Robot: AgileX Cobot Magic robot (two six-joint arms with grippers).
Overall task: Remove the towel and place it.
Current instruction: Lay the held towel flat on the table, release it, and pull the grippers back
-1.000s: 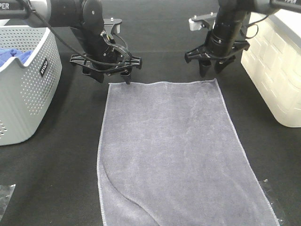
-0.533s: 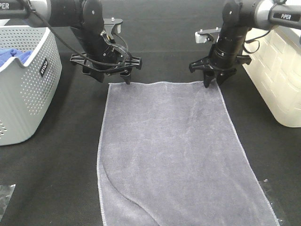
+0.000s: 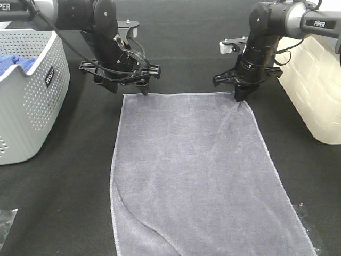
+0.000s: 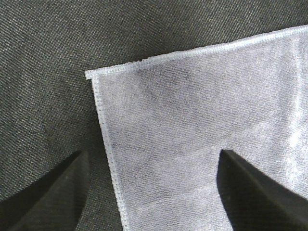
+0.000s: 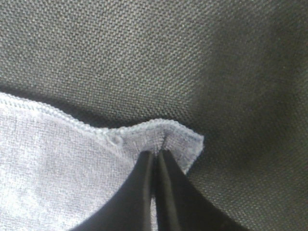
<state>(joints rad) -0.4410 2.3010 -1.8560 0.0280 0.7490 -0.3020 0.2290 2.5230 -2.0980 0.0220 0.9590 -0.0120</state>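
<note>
Now the towel (image 3: pixel 197 170) is lying flat and spread out on the black table (image 3: pixel 64 202), between the two arms. The right gripper (image 3: pixel 241 97) is pressing down on the far right corner of the towel. Its two jaws are squeezing tight together and pinching a small bit of the hem. The cloth is bunching up a little around the tips. The left gripper (image 3: pixel 129 88) is hanging over the far left corner with its jaws spread wide. One finger (image 4: pixel 43 197) is over the black table and the other is over the towel. It may be touching the cloth, but I cannot tell for sure. A grey basket (image 3: pixel 32 106) with a blue cloth (image 3: pixel 13 61) inside is standing off to the left. A white bin (image 3: pixel 314 90) is standing off to the right.
</note>
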